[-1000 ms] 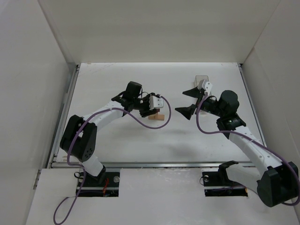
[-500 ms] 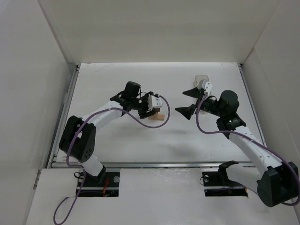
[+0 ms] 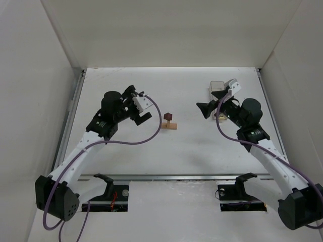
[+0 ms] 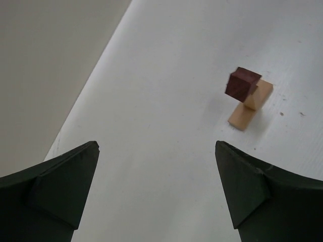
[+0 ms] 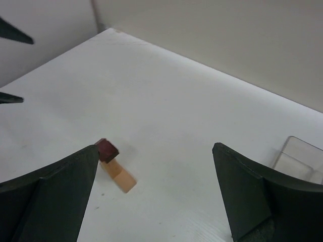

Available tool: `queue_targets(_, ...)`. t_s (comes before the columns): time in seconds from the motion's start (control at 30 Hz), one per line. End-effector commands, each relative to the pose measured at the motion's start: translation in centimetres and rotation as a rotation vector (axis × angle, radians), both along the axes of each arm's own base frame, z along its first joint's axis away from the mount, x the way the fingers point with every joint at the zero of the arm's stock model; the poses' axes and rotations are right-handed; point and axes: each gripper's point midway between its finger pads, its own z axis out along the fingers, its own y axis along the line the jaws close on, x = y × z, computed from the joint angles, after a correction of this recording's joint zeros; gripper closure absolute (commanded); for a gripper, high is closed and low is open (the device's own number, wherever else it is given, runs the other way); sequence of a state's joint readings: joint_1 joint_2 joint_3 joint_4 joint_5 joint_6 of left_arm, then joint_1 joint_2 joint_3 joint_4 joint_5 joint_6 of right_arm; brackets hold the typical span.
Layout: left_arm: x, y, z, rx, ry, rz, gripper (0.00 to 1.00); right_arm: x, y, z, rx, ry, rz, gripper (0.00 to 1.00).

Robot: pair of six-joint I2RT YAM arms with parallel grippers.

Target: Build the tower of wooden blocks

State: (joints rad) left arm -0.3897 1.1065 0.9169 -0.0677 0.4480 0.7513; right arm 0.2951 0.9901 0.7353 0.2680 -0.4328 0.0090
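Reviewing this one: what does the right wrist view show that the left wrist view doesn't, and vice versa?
Only the right wrist view shows the clear plastic box at its right edge and the tips of the left gripper at its left edge. Only the left wrist view shows that gripper's open jaws, nothing more. Both show the wood block tower, a dark reddish-brown cube atop tan wood, untouched on the white table.

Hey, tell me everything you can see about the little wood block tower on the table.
The wood block tower is a tiny three-piece stack of plain wood. A flat light tan bar lies on the white table, a short tan post stands on it, and a dark reddish-brown cube sits on top. It stands upright near the table's middle, touching only the table.
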Motion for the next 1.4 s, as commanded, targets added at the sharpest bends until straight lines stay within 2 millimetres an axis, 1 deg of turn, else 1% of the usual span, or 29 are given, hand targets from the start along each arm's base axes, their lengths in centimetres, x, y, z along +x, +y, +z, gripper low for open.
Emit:
queue_targets(0.0,1.6,2.5,2.0,-0.118,-0.037,0.239,0.0,1.2,-3.4,4.4,0.082,-0.063,-0.218,0.0)
queue_targets(0.03,1.5,2.5,1.4,-0.112,-0.025,0.24,0.0,1.0,-3.7,4.9,0.088,-0.076,-0.228,0.0)
queue_targets(0.1,0.9,1.8,1.1,-0.119,-0.005,0.191,0.0,1.2,-4.0,4.9,0.113,-0.06,-0.252,0.0)
queue_targets(0.13,0.9,1.5,0.0,-0.12,0.032,0.184,0.02,1.2,-4.1,4.4,0.12,-0.029,-0.265,0.0)
queue_targets(0.17,0.8,1.0,-0.2,-0.154,0.082,0.191,0.05,1.3,-4.3,4.6,0.14,-0.013,-0.28,0.0)
queue_targets(0.23,1.4,0.4,-1.4,-0.176,0.168,0.208,0.14,1.9,-4.3,3.7,0.169,0.061,-0.304,0.0)
queue_targets(0.27,1.5,0.1,-1.5,-0.214,0.211,0.229,0.16,1.7,-4.3,3.7,0.17,0.089,-0.306,0.0)
queue_targets(0.3,1.7,0.2,-2.0,-0.219,0.231,0.253,0.16,2.0,-4.2,2.8,0.167,0.124,-0.308,0.0)
queue_targets(0.33,2.2,0.6,-2.8,-0.209,0.247,0.292,0.16,2.1,-3.9,2.6,0.178,0.146,-0.3,0.0)
queue_targets(0.37,1.8,-0.4,-3.4,-0.196,0.259,0.29,0.16,2.1,-3.9,2.6,0.178,0.147,-0.3,0.0)
queue_targets(0.43,1.8,-1.1,-4.2,-0.189,0.292,0.304,0.16,2.3,-3.5,1.2,0.182,0.185,-0.288,0.0)
queue_targets(0.47,1.9,-1.3,-5.3,-0.178,0.319,0.317,0.16,2.4,-3.6,0.8,0.205,0.209,-0.306,0.0)
queue_targets(0.5,1.8,-1.8,-5.4,-0.174,0.33,0.321,0.16,2.7,-3.5,0.0,0.209,0.228,-0.308,0.0)
queue_targets(0.6,1.7,-2.5,-6.7,-0.14,0.355,0.338,0.16,3.7,-3.9,-3.3,0.182,0.317,-0.393,0.0)
queue_targets(0.63,1.9,-2.4,-7.1,-0.131,0.36,0.349,0.16,3.7,-3.4,-4.3,0.175,0.347,-0.402,0.0)
queue_targets(0.67,2.0,-2.8,-7.1,-0.126,0.356,0.347,0.16,4.1,-3.1,-6.2,0.152,0.397,-0.42,0.0)
queue_targets(0.7,2.5,-2.6,-7.5,-0.111,0.357,0.372,0.16,4.5,-3.0,-6.8,0.144,0.417,-0.443,0.0)
queue_targets(0.73,2.7,-2.4,-8.0,-0.099,0.36,0.386,0.16,4.4,-2.0,-7.3,0.131,0.451,-0.435,0.0)
queue_targets(0.77,3.1,-2.3,-7.9,-0.102,0.357,0.407,0.16,4.8,-1.5,-9.0,0.096,0.496,-0.441,0.0)
queue_targets(0.83,3.4,-2.1,-8.6,-0.078,0.359,0.418,0.17,5.0,-0.9,-10.4,0.061,0.538,-0.462,0.0)
queue_targets(0.9,3.6,-2.0,-8.4,-0.083,0.345,0.428,0.17,5.5,0.1,-11.2,0.047,0.561,-0.459,0.0)
queue_targets(1.0,4.2,-2.4,-9.1,-0.076,0.365,0.434,0.17,5.4,2.2,-12.5,0.031,0.6,-0.428,0.0)
queue_targets(1.03,4.3,-2.9,-8.9,-0.085,0.371,0.414,0.17,5.1,2.5,-13.3,0.012,0.618,-0.422,0.0)
queue_targets(1.1,4.7,-3.5,-8.6,-0.102,0.362,0.397,0.17,5.1,3.7,-13.6,0.009,0.637,-0.399,0.0)
queue_targets(1.13,5.0,-3.6,-8.8,-0.098,0.366,0.398,0.17,4.9,4.3,-14.4,-0.009,0.653,-0.389,0.0)
queue_targets(1.17,5.2,-4.0,-9.0,-0.098,0.374,0.389,0.17,4.9,4.8,-14.3,-0.001,0.656,-0.383,0.0)
queue_targets(1.27,5.5,-4.1,-9.6,-0.083,0.379,0.387,0.17,4.9,5.5,-15.3,-0.012,0.684,-0.369,0.0)
queue_targets(1.3,5.8,-4.3,-9.6,-0.083,0.379,0.387,0.17,5.1,5.7,-14.8,0.005,0.683,-0.37,0.0)
queue_targets(1.37,5.7,-4.4,-9.6,-0.085,0.383,0.377,0.17,4.8,6.3,-16.1,-0.017,0.708,-0.356,0.0)
